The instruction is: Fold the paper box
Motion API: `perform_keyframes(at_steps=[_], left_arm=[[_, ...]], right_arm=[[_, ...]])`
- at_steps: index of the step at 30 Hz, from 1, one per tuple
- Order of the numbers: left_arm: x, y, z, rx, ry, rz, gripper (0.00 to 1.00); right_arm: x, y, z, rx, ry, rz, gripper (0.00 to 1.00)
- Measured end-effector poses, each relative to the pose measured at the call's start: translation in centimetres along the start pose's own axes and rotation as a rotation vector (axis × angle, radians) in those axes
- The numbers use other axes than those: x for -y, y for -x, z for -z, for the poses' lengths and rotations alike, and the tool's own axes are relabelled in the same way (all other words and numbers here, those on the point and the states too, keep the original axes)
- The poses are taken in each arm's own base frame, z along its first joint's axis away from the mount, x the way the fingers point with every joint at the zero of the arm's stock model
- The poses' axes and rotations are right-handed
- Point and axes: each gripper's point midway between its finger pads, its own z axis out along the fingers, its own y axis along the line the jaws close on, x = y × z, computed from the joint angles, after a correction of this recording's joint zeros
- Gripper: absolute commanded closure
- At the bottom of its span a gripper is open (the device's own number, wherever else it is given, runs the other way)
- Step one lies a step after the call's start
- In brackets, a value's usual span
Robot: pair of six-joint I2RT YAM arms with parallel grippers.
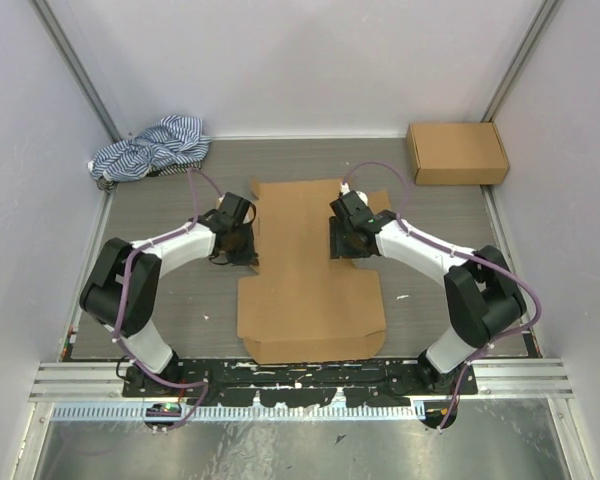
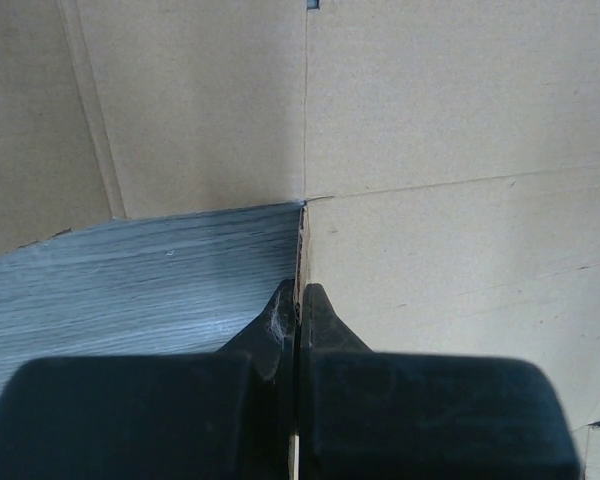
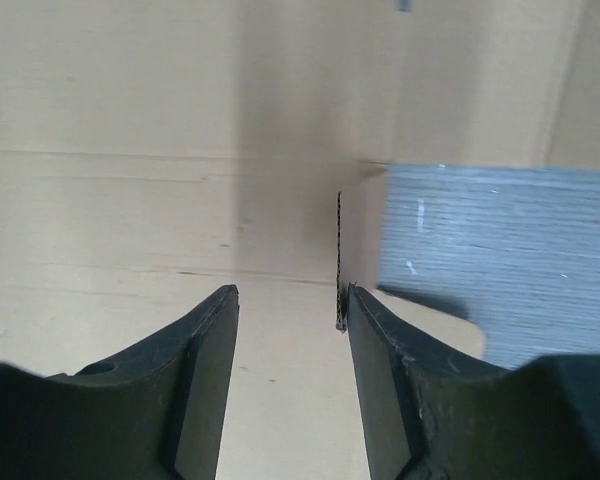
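The paper box lies as a flat brown die-cut sheet in the middle of the table, long axis running away from me. My left gripper sits at the sheet's left edge. In the left wrist view it is shut, with a thin upright cardboard edge pinched between the fingers. My right gripper is at the sheet's right edge. In the right wrist view it stands open over the cardboard. A raised flap edge rests against the inner face of its right finger.
A second, closed brown cardboard box stands at the back right corner. A blue-and-white striped cloth is bunched at the back left. Grey wood-grain table shows on both sides of the sheet. White walls enclose the table.
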Motion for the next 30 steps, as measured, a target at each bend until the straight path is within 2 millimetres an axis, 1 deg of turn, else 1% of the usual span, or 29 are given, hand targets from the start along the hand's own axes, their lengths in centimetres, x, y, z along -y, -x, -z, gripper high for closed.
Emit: perform_keyframes(at_steps=[3,5,8,11,13,18,21,24,30], left_arm=[[0.4,0.0,-0.2,-0.003,-0.013,-0.004,1.00],[0.6,0.0,-0.3,-0.006,-0.021,-0.004,1.00],[0.9,0.2,-0.4,-0.010,-0.032,-0.006,0.99],[1.4,0.3,-0.5,-0.017,-0.043,-0.012,0.96],[1.6,0.3,-0.6,-0.020,-0.048,-0.016,0.92],[1.9,0.3,-0.8,-0.033,-0.051,-0.028,0.82],[2.0,-0.6,-1.3,-0.072,-0.056,-0.032,0.74],[2.4,-0.6,-1.1,-0.081,-0.071,-0.036,0.68],[3.3,-0.7,-0.6,-0.096,-0.080,-0.049,0.65]], right_arm=[[-1.4,0.4,-0.1,0.004,0.040,0.009,0.46],[-2.0,0.6,-0.7,0.001,0.054,0.014,0.46],[-2.3,0.1,-1.9,-0.023,0.052,0.019,0.45],[-2.3,-0.9,-3.4,-0.062,0.039,0.027,0.45],[-2.2,-1.4,-4.3,-0.082,0.028,0.031,0.44],[-2.7,-0.7,-4.7,-0.069,0.036,0.029,0.43],[-2.8,-0.6,-4.8,-0.066,0.037,0.027,0.43],[-2.8,-0.5,-4.8,-0.064,0.038,0.027,0.43],[-2.8,-0.5,-4.9,-0.064,0.037,0.024,0.43]])
